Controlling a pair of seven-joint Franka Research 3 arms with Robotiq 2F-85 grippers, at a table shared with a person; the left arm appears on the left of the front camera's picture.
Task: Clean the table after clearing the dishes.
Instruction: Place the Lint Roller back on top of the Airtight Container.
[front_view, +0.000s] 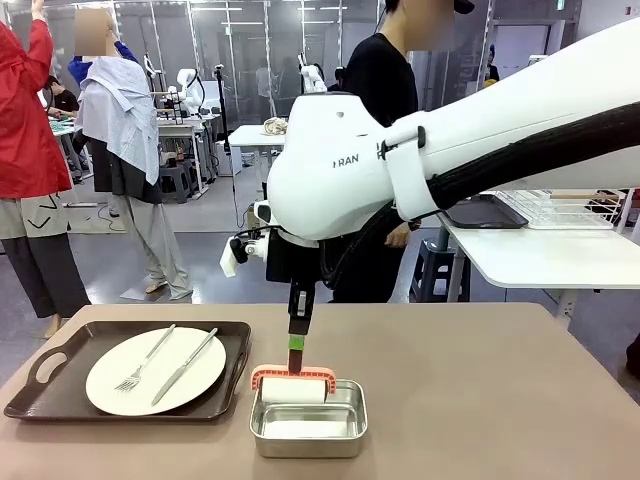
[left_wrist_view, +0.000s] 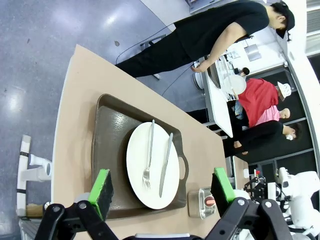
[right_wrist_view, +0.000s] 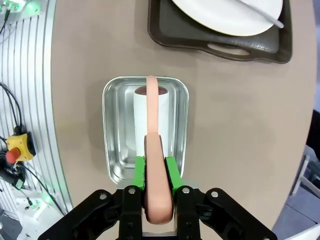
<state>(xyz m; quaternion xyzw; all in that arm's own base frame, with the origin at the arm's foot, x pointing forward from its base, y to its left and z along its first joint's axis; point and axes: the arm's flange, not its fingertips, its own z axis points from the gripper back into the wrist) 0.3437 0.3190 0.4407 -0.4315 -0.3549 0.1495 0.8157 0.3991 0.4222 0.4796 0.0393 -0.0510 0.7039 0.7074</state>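
The table (front_view: 480, 380), a wide matte brown top, is bare over its right half. Toward its ten o'clock corner in the front view a dark tray (front_view: 40, 385) is set, carrying a white plate (front_view: 195, 382) with a fork (front_view: 148, 360) and a knife (front_view: 185, 367) laid loose across it. The dishes are thus not yet cleared. The tray is judged stiff and fairly light, and is best taken by a cut-out handle or by its rim. It should be kept level, because the plate looks hard, slick and breakable and the cutlery could slide off it. At three o'clock of the tray, just beside it, a small steel pan (front_view: 308, 430) is seen with a white roller (front_view: 293, 390) resting in it. The roller's pink handle is clamped between the closed green pads of the right gripper (front_view: 296, 348), which reaches straight down onto it. The roller is judged light and rigid, and the handle is the sensible hold. The left gripper (left_wrist_view: 162, 189) is held wide apart facing the tray from the side with nothing between its fingers. A person in black is seen beyond the table's twelve o'clock edge, turned toward a white side table.
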